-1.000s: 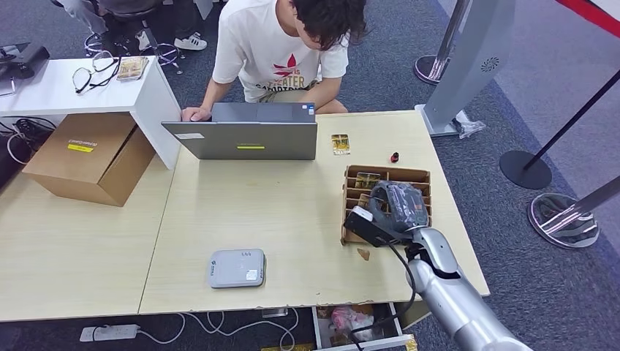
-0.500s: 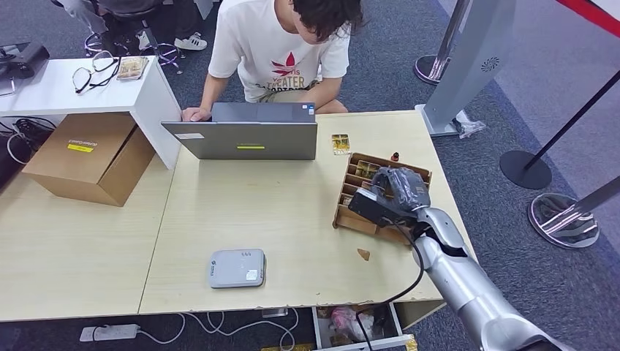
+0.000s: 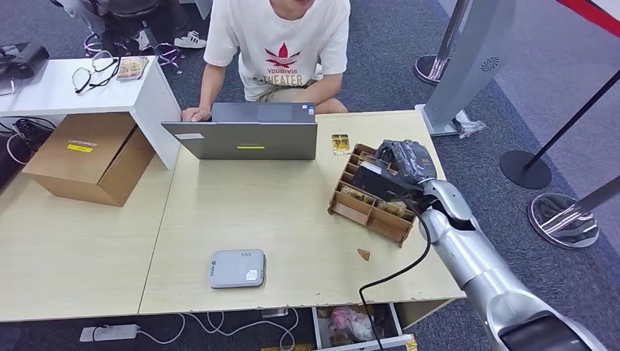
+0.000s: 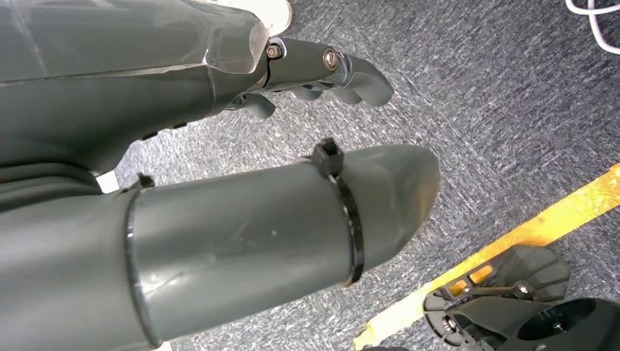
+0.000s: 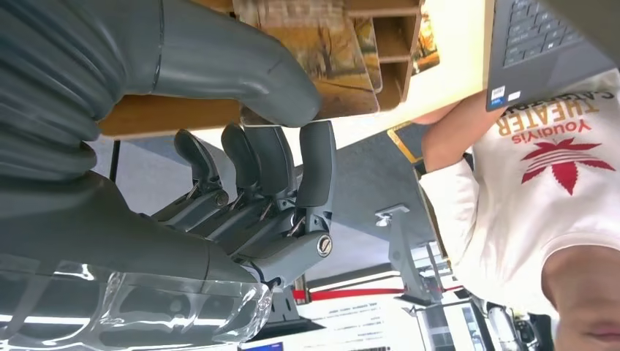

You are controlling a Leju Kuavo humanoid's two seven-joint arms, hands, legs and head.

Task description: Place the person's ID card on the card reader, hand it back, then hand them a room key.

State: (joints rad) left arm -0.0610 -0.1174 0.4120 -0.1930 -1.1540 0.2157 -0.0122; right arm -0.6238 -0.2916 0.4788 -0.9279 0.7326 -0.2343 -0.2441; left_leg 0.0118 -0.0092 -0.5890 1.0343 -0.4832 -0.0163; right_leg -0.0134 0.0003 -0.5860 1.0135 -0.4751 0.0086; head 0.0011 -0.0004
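On the pale table (image 3: 241,219) the right robot hand (image 3: 401,164) pinches a room key (image 5: 322,51) at the wooden card rack (image 3: 365,212), the person (image 3: 278,44) straight beyond it, nearer this arm

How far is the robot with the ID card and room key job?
The ID card looks read and handed back: the card reader is bare. In hand: the right robot hand is at the wooden card rack, thumb on a printed card. Only the key handover remains.
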